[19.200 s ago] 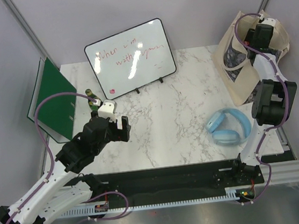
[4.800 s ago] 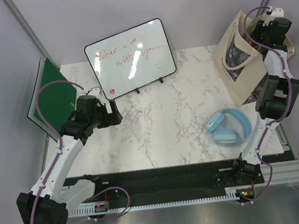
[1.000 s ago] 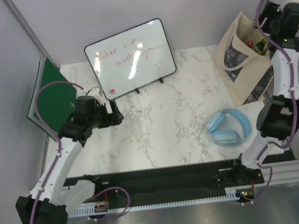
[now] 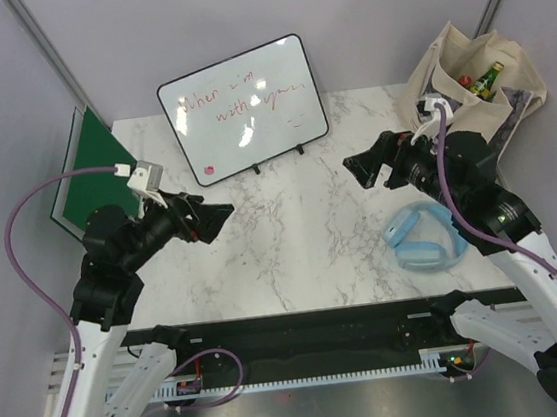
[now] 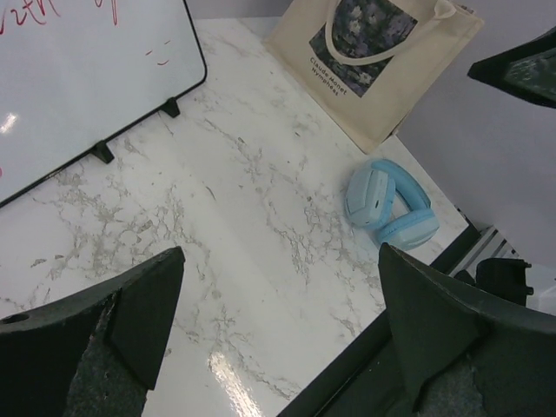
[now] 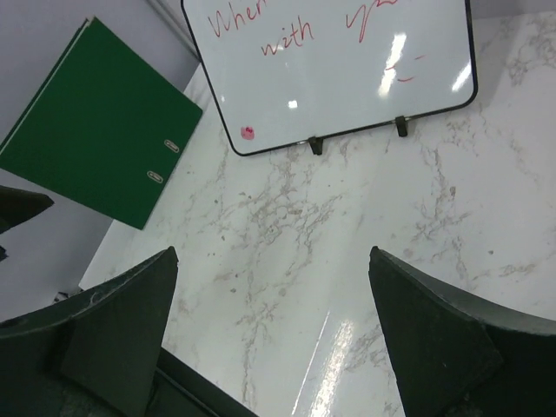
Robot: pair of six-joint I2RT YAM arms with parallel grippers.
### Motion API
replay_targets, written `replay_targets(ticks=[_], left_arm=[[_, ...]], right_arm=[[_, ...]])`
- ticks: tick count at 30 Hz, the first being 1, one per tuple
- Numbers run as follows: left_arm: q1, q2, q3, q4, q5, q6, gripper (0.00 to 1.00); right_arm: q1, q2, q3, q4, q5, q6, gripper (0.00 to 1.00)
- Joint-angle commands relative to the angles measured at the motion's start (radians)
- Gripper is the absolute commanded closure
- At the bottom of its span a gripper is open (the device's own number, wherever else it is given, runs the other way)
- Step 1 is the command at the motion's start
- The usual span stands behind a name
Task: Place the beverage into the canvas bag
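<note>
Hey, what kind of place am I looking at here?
Probably a robotics lab test cell, not a home or office: a left arm and right arm bolted at a marble-look table, plain grey walls around it, and staged props like a whiteboard, binder and headphones.

Your marble table [image 4: 302, 236] carries a whiteboard [image 4: 243, 108] far centre, a green binder [image 4: 90, 185] far left, the canvas bag [image 4: 440, 61] far right, and blue headphones [image 4: 425, 237] near right.

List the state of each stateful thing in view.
canvas bag, standing, mouth open
beverage bottles, inside bag
left end effector, open, empty
right end effector, open, empty
green binder, closed
whiteboard, propped up, red writing
headphones, lying flat
</note>
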Motion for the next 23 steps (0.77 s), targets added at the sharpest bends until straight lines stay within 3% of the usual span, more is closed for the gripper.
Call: replay_targets(ticks=[1,7,17,23], left_arm=[[0.000,0.028,0.001,-0.023,-0.023,-0.010,0.00],[0.000,0.138,-0.008,-0.042,0.080,-0.011,0.00],[-0.008,0.221,0.023,-0.065,0.092,0.043,0.00],[-0.009,0.210,0.028,-0.065,0.086,0.037,0.00]], right_arm=[[0.001,-0.002,0.050,-0.037,0.081,-0.031,0.02],[0.001,0.015,0.111,-0.114,0.107,-0.041,0.02],[0.001,-0.013,0.157,-0.151,0.197,-0.031,0.02],[0.001,0.007,0.174,-0.162,0.168,-0.022,0.02]])
